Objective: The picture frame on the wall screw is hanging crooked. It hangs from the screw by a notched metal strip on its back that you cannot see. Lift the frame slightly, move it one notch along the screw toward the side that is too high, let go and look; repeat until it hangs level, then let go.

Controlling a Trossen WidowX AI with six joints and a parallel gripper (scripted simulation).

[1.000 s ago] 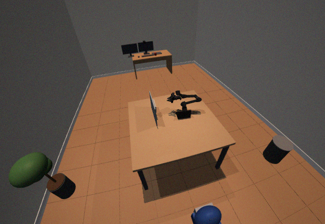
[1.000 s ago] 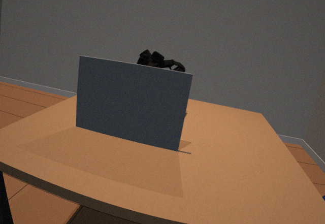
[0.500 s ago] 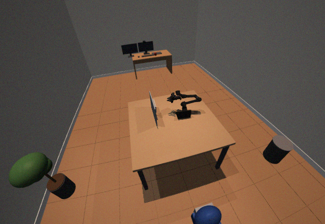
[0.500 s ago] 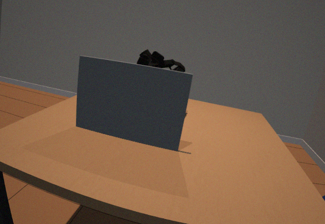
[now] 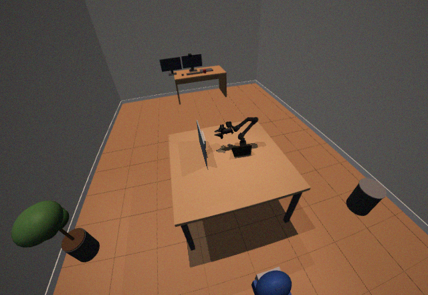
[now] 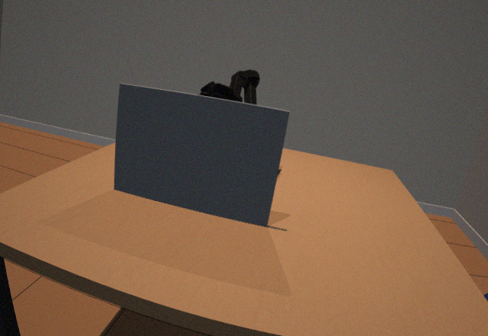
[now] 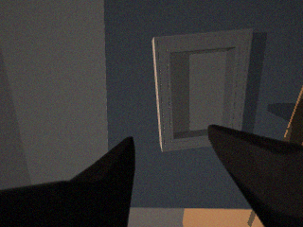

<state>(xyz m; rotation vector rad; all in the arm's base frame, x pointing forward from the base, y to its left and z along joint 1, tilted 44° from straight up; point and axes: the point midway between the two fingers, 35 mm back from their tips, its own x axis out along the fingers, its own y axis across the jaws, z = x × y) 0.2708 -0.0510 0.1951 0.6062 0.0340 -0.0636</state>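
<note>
The grey picture frame (image 7: 204, 42) (image 5: 202, 136) hangs on the near face of the dark blue upright panel (image 7: 128, 85) (image 6: 197, 151) (image 5: 200, 138). In the wrist view it is slightly crooked against the panel's edges, its right side a little higher and its top leaning left. The screw and notched strip are hidden. My gripper (image 7: 170, 136) (image 5: 217, 133) is open and empty, its fingers pointing at the panel. It stands short of the frame, not visibly touching it; in the wrist view the fingertips appear around the frame's lower part. In the exterior view the panel hides the fingers and frame.
The panel stands on the wooden table (image 5: 235, 184) (image 6: 354, 245), with the arm's dark base (image 5: 241, 150) on the side where the frame hangs. A desk with monitors, a potted plant (image 5: 39, 223), a dark bin (image 5: 364, 198) and a blue object (image 5: 273, 283) are off the table.
</note>
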